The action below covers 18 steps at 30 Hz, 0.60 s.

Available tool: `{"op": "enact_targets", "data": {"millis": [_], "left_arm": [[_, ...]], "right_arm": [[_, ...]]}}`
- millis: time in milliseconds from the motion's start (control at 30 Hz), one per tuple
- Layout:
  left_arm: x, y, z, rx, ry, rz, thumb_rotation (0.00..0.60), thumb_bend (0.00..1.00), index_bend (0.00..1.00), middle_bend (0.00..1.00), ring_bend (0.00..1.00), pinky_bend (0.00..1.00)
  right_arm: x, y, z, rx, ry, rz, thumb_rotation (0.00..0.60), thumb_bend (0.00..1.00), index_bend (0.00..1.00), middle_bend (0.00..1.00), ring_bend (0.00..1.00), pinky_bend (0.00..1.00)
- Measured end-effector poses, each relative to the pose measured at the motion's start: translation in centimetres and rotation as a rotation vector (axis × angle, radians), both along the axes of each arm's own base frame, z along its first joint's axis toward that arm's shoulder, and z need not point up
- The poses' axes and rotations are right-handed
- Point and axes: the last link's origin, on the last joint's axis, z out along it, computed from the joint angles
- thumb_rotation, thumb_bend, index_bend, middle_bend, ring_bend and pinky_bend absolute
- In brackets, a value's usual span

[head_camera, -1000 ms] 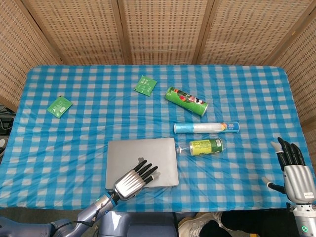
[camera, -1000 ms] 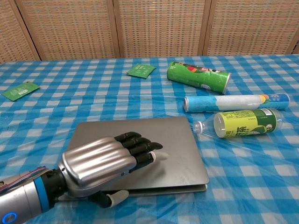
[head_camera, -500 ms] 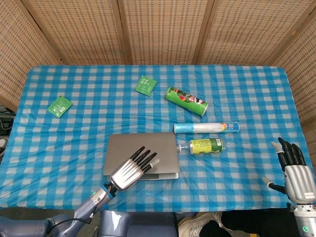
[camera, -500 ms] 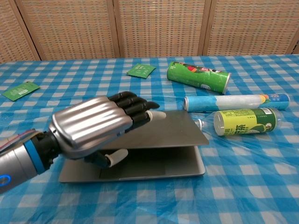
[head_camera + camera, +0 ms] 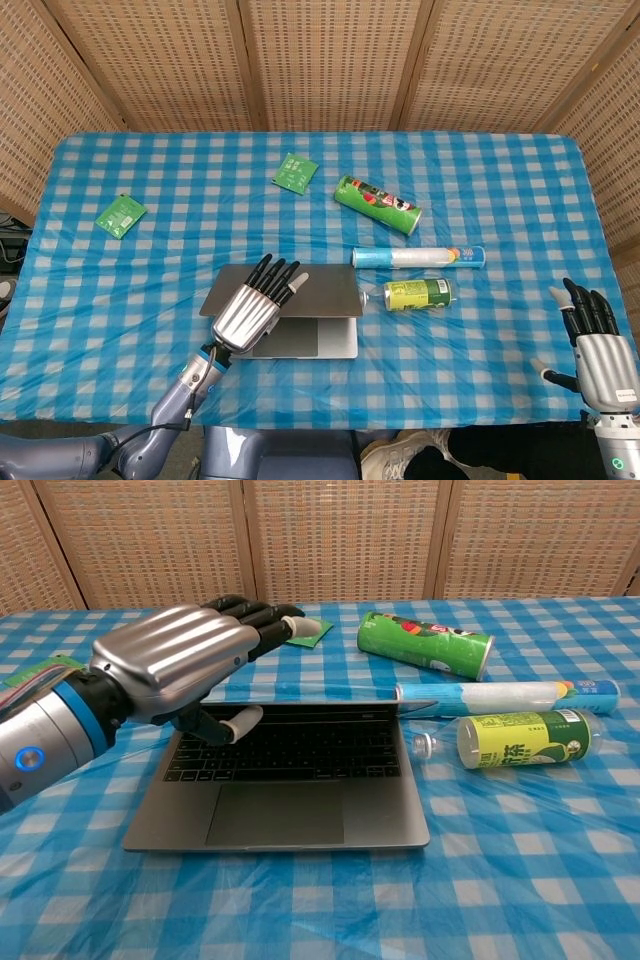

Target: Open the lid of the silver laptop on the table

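Lifting the lid, the left hand point(image 5: 175, 665) has its fingers point(image 5: 262, 615) held clear above the top edge of the laptop point(image 5: 285, 780) screen and its thumb point(image 5: 235, 723) tucked under on the keyboard side, so the lid rests on the thumb. From the chest view the keyboard and trackpad are bare and facing the camera, and the lid is raised so far that it shows nearly edge-on. In the head view the same left hand point(image 5: 248, 310) sits over the lid's left part, with the forearm running down and to the left off the near table edge.

Just right of the laptop lie a green bottle point(image 5: 515, 742) with a yellow label, on its side and almost touching the laptop's right edge, and beyond it a long pale tube point(image 5: 505, 697). Further back on that side is a green can point(image 5: 425, 643), also on its side. A green packet point(image 5: 294, 172) lies past the fingertips, well apart from the lid in the head view. Another green packet point(image 5: 121, 215) lies far out to the hand's left. The checked cloth point(image 5: 500, 340) is bare in front of the laptop and to its left.

The right hand point(image 5: 598, 340) is held level above the table's near right corner, fingers straight and slightly apart, holding nothing, well apart from the laptop.
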Motion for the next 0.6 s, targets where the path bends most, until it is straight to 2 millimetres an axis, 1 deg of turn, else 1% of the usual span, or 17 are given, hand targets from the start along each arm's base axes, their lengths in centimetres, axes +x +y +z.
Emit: {"op": "enact_targets", "data": {"millis": [100,167,233,267,300,333,367,433,467,533,600], "left_arm": [[-0.4,0.5,-0.9,-0.021,-0.014,0.048,0.600,0.48,0.00,0.00,0.00,0.01],[-0.5,0.8,-1.3,-0.026,-0.019,0.062,0.600,0.48,0.00,0.00,0.00,0.04],[-0.6,1.1,-1.7,-0.028,-0.026,0.074,0.600,0.48,0.01,0.00,0.03,0.12],[-0.6,1.2,-1.8,-0.026,-0.030,0.075,0.600,0.48,0.06,0.01,0.08,0.19],[-0.5,1.3,-1.8,-0.023,-0.038,0.073,0.600,0.48,0.12,0.04,0.14,0.26],[-0.4,1.3,-1.8,-0.019,-0.045,0.071,0.600,0.48,0.17,0.07,0.18,0.30],[-0.4,1.4,-1.8,-0.013,-0.052,0.069,0.600,0.48,0.25,0.12,0.23,0.36],[-0.3,1.6,-1.8,0.001,-0.055,0.066,0.600,0.48,0.33,0.18,0.29,0.41],[-0.3,1.6,-1.8,0.002,-0.053,0.066,0.600,0.48,0.35,0.20,0.31,0.43],[-0.2,1.8,-1.9,0.001,-0.047,0.065,0.600,0.51,0.37,0.22,0.33,0.44],[-0.2,2.0,-2.0,0.003,-0.044,0.063,0.600,0.55,0.39,0.23,0.35,0.45]], "right_arm": [[0.0,-0.1,-0.1,0.003,0.004,-0.002,0.600,0.00,0.08,0.00,0.00,0.00],[0.0,-0.1,-0.2,0.006,0.007,-0.002,0.600,0.00,0.08,0.00,0.00,0.00],[0.0,-0.1,-0.3,0.009,0.011,-0.002,0.600,0.00,0.09,0.00,0.00,0.00],[0.1,-0.1,-0.4,0.011,0.013,0.000,0.600,0.00,0.09,0.00,0.00,0.00],[0.1,-0.2,-0.5,0.013,0.015,0.003,0.600,0.00,0.10,0.00,0.00,0.00],[0.2,-0.2,-0.6,0.018,0.018,0.009,0.600,0.00,0.10,0.00,0.00,0.00],[0.2,-0.3,-0.7,0.025,0.020,0.015,0.600,0.00,0.12,0.00,0.00,0.00],[0.5,-0.5,-1.0,0.044,0.025,0.034,0.600,0.03,0.16,0.01,0.00,0.00],[0.6,-0.6,-1.2,0.051,0.029,0.045,0.600,0.08,0.18,0.04,0.00,0.00],[0.8,-0.9,-1.5,0.071,0.050,0.077,0.600,0.23,0.22,0.09,0.00,0.00],[1.1,-1.0,-2.0,0.098,0.071,0.112,0.600,0.41,0.25,0.13,0.02,0.03]]}}
